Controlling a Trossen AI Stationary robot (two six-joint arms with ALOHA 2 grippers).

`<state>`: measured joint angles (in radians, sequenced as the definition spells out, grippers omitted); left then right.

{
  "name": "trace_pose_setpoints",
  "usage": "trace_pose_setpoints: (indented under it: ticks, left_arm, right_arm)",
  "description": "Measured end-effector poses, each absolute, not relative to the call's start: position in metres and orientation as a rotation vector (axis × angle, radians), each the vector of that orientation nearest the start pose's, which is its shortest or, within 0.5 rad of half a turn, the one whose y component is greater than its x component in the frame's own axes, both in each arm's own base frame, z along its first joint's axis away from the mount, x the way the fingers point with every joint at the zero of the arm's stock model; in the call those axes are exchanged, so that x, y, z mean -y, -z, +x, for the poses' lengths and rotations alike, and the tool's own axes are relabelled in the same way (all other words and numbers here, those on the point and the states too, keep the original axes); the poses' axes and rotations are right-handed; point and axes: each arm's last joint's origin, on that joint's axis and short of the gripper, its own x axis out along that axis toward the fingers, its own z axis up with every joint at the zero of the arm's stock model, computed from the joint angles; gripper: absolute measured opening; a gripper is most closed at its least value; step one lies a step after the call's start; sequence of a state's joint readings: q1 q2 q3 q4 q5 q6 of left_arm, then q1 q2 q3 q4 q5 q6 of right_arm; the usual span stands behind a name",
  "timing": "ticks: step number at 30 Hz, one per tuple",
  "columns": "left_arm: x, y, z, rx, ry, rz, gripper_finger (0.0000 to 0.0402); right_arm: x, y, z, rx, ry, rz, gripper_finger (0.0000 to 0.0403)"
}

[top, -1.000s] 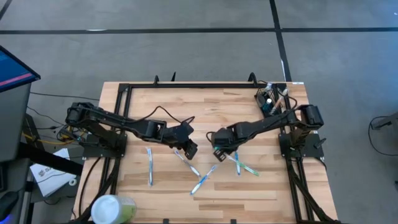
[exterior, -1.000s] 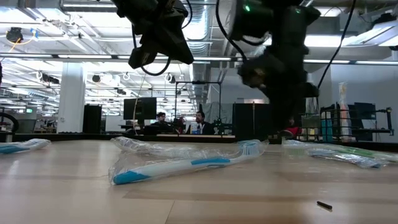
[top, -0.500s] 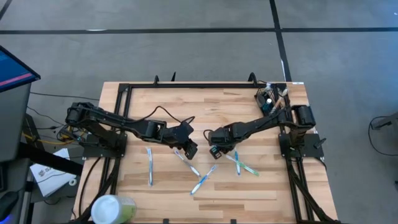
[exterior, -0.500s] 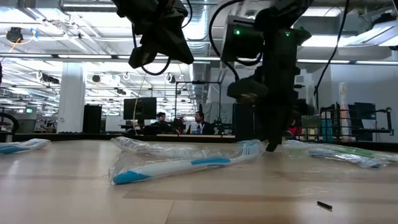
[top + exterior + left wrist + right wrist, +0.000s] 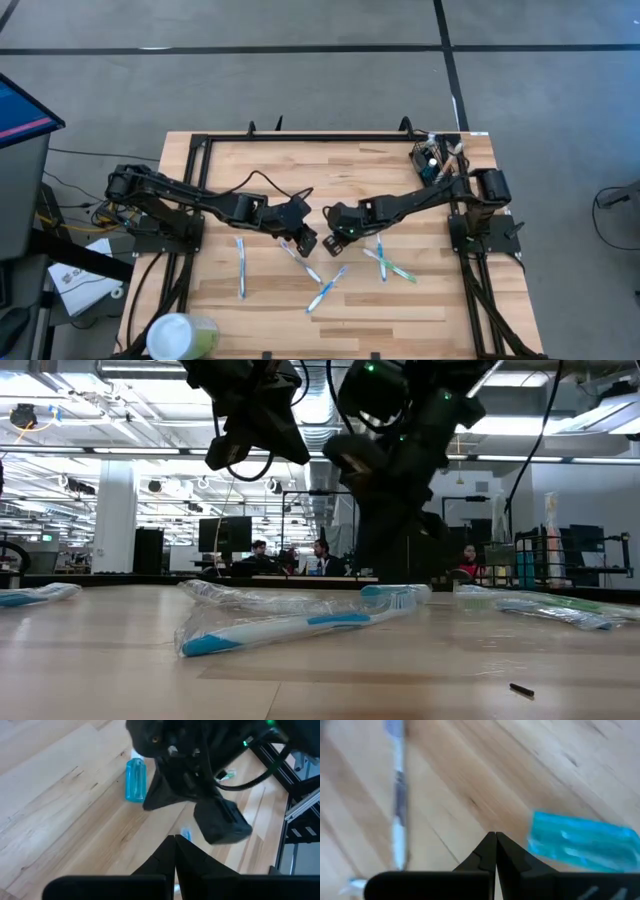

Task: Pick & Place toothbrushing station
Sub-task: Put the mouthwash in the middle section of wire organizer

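A: Item one, left end effector (image 5: pixel 308 243): over the middle of the surface (image 5: pixel 300 160), clenched with nothing in it; its wrist view shows the two fingers pressed tip to tip.

B: Item two, right end effector (image 5: pixel 340 238): just beside the left one near the centre, likewise clenched and empty. A blue tube (image 5: pixel 580 842) lies on the wood just ahead of it in its wrist view.

A: Item three, toothbrushing station (image 5: pixel 430 158): the small black holder at the far right corner of the surface, by the right arm's base, well apart from both end effectors (its contents are too small for us to sort).

B: Item four, loose stock: wrapped toothbrushes (image 5: pixel 328 288) scattered across the near half of the surface, one lying close in the low view. Item five: a pale-green cup (image 5: pixel 178 335) at the near left corner, not ours to move.

A: Handling note, as we judge it: neither end effector can take anything while closed, so we would spread the fingers first, come down straight over one toothbrush, and grip the handle across its width.

B: Agreed. We would also keep the two arms from crowding each other at the centre.
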<state>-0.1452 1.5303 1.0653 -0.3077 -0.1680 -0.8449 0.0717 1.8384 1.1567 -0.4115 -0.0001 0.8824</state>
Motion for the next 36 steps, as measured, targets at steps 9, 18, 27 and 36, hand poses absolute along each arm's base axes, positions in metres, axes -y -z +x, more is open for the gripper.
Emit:
trace_pose_setpoints:
  ticks: [9, 18, 27, 36]
  left_arm:
    - [0.042, -0.244, 0.322, -0.690, -0.345, -0.677, 0.0000]
    - [0.043, -0.235, 0.333, -0.642, -0.376, -0.604, 0.0000]
    - [0.045, -0.205, 0.355, -0.631, -0.380, -0.604, 0.0000]
    - [0.041, -0.188, 0.392, -0.613, -0.424, -0.565, 0.0000]
  right_arm:
    - [-0.022, -0.207, 0.333, -1.043, 0.477, 0.708, 0.0000]
    - [-0.018, -0.274, 0.291, -0.916, 0.396, 0.583, 0.0000]
    - [-0.016, -0.290, 0.254, -0.798, 0.264, 0.538, 0.0000]
    - [-0.019, -0.266, 0.218, -0.629, 0.078, 0.626, 0.0000]
